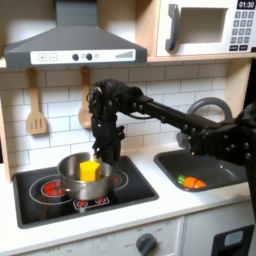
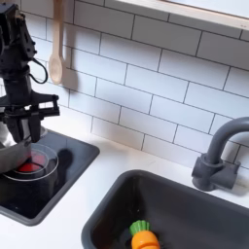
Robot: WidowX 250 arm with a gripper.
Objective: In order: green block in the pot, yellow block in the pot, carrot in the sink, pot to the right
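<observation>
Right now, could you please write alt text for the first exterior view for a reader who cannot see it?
A black robot arm's tool hangs over a round shiny steel pot on a toy stove, a small yellow rectangular block inside the pot. An orange toy carrot lies in the dark grey sink on the first exterior view's right.

First exterior view: frontal, wide. Second exterior view: closer, angled; both show sink [image 1: 200, 165] [image 2: 165, 209].

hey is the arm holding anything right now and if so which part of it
It cannot be told for sure. The gripper is down at the far rim of the pot, seemingly gripping that rim, but the contact itself is unclear.
</observation>
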